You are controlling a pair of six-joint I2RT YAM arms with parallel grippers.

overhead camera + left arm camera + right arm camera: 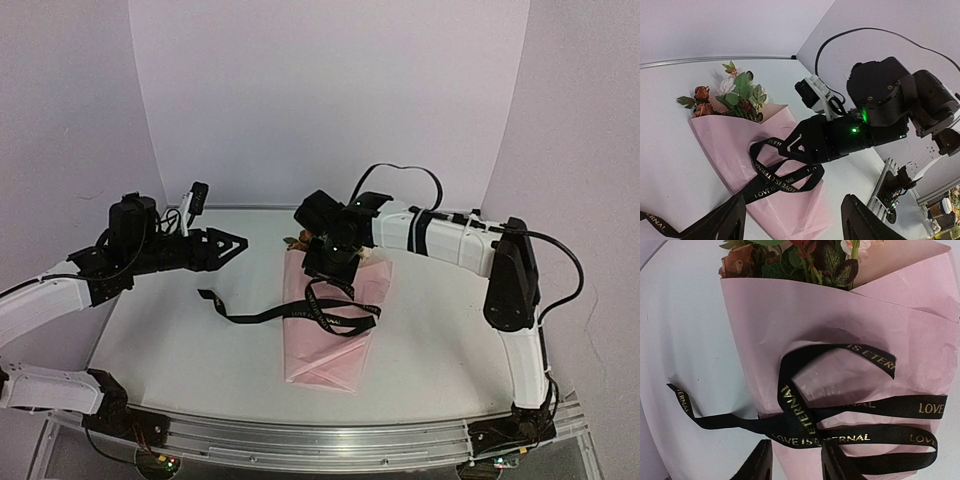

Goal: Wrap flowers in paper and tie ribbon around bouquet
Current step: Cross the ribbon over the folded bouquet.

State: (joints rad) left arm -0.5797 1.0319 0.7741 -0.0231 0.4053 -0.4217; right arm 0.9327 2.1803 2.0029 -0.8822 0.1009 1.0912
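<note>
The bouquet lies on the table, a pink paper (330, 352) cone with the flowers (296, 241) at its far end. In the left wrist view, roses and green leaves of the flowers (735, 95) stick out of the paper (725, 145). The black ribbon (270, 314) is looped loosely about the cone's middle, one tail trailing left over the table. My right gripper (328, 278) hangs over the loops, its jaws open just short of the ribbon (800, 415), pink paper (815, 315) showing between them. My left gripper (240, 243) is open, left of the bouquet, holding nothing. The ribbon (775, 180) runs past its left finger (725, 222).
The white table (170, 340) is backed by pale walls on three sides. A metal rail (330, 440) runs along the near edge between the arm bases. The right arm (450, 240) reaches in from the right above the flowers (805, 255).
</note>
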